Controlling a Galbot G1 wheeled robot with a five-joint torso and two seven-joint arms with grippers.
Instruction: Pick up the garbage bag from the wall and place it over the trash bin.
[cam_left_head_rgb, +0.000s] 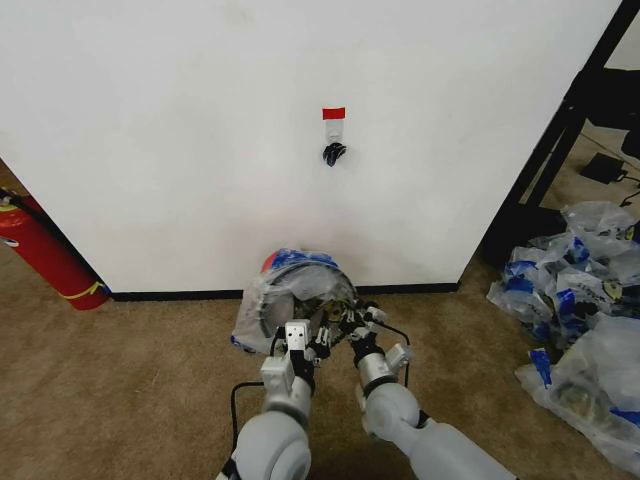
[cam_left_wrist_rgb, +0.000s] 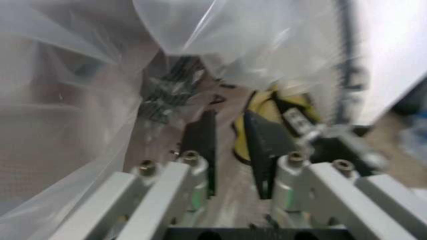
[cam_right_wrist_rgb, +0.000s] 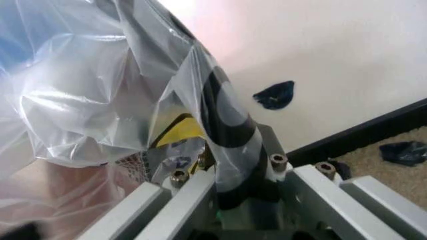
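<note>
From the head view, the garbage bag (cam_left_head_rgb: 285, 295) is draped over the trash bin (cam_left_head_rgb: 308, 303) at the foot of the wall (cam_left_head_rgb: 200, 150), both grippers at its rim.

In the left wrist view, the left gripper (cam_left_wrist_rgb: 230, 132) holds its dark fingers (cam_left_wrist_rgb: 200, 137) parted inside the bag.

In the right wrist view, the right gripper (cam_right_wrist_rgb: 230, 192) pinches a fold of the plastic.

Your head cam looks down from above both arms, facing the wall (cam_left_head_rgb: 200, 130). Each wrist cam sits right behind its own claw, jammed up against the garbage bag (cam_right_wrist_rgb: 100, 85). All three views share that bag over the trash bin (cam_left_head_rgb: 300, 290).
</note>
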